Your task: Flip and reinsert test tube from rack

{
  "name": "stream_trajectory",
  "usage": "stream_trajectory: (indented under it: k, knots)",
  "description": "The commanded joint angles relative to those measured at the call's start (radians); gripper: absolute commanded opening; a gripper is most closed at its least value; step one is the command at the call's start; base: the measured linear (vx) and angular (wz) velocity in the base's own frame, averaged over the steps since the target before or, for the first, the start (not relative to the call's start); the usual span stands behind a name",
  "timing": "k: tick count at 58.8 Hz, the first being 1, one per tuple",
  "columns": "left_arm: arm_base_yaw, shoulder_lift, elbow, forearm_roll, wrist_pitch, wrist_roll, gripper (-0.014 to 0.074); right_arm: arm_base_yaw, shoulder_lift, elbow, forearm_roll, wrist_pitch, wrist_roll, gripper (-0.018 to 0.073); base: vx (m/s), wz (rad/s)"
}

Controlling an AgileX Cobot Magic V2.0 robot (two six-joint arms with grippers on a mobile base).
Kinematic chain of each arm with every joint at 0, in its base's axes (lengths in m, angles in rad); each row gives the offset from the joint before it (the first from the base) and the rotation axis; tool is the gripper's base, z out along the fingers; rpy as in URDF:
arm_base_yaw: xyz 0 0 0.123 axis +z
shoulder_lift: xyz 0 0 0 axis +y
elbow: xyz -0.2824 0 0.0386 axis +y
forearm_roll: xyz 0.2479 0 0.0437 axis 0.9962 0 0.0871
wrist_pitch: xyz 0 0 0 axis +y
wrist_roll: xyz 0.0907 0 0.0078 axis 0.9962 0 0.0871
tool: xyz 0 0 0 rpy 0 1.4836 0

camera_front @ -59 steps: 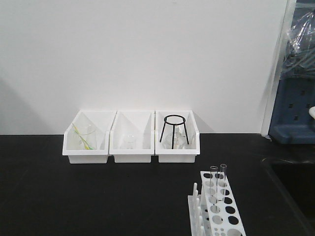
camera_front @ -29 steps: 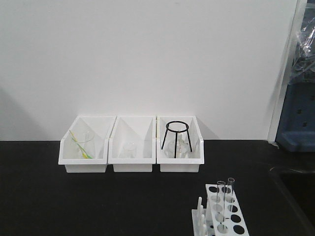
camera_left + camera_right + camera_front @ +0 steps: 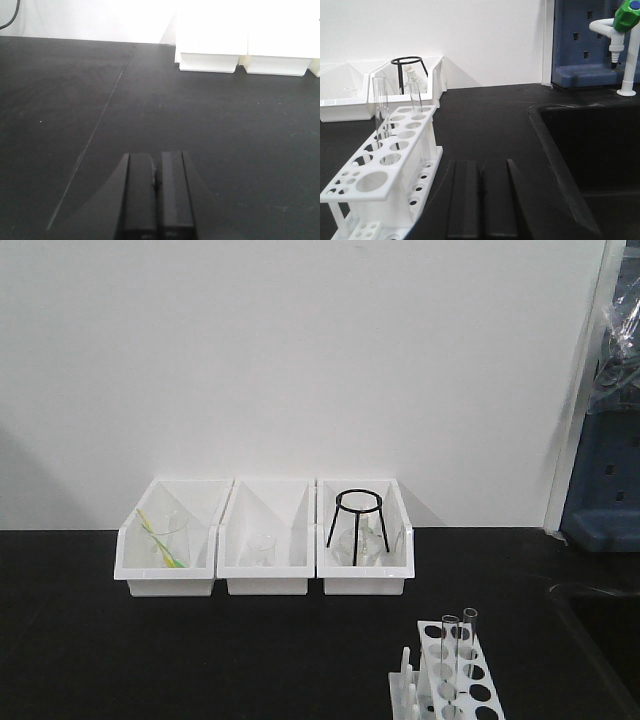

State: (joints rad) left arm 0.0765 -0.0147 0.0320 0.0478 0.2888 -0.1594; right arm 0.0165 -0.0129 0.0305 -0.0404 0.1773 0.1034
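The rack (image 3: 395, 152) is sitting at the near right of the black counter (image 3: 200, 650), well in front of three white bins (image 3: 263, 540) lined up along the wall. Two glass test tubes (image 3: 380, 107) are standing upright in its holes, side by side. The left gripper (image 3: 156, 161) is hanging over the counter with its fingers pressed together — nothing between them. The right gripper (image 3: 481, 169) is likewise closed and empty, poised just beside the rack, between it and the sink (image 3: 590, 150).
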Motion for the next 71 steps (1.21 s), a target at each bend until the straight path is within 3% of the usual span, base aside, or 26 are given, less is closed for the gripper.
stream_trajectory:
  k: [1, 8, 24, 38, 49, 71]
  knots:
    - [-0.007, -0.013, 0.0, -0.003, -0.087, 0.0, -0.0006, -0.005, -0.008, 0.001, -0.005, -0.084, -0.004, -0.0012, 0.0, 0.0]
    - [-0.007, -0.013, 0.0, -0.003, -0.087, 0.0, -0.0006, -0.005, -0.008, 0.001, 0.018, -0.103, -0.002, -0.0011, 0.0, 0.0]
    - [-0.007, -0.013, 0.0, -0.003, -0.087, 0.0, -0.0006, -0.005, -0.008, -0.022, 0.053, -0.338, -0.003, -0.0009, 0.0, 0.0]
    - [-0.007, -0.013, 0.0, -0.003, -0.087, 0.0, -0.0006, -0.005, 0.103, -0.238, -0.059, -0.242, -0.004, -0.0009, 0.0, 0.0]
    - [-0.007, -0.013, 0.0, -0.003, -0.087, 0.0, -0.0006, -0.005, 0.256, -0.419, -0.059, -0.158, -0.003, -0.0008, 0.0, 0.0]
    - [-0.007, -0.013, 0.0, -0.003, -0.087, 0.0, -0.0006, -0.005, 0.555, -0.467, -0.054, -0.087, -0.003, 0.0048, 0.0, 0.0]
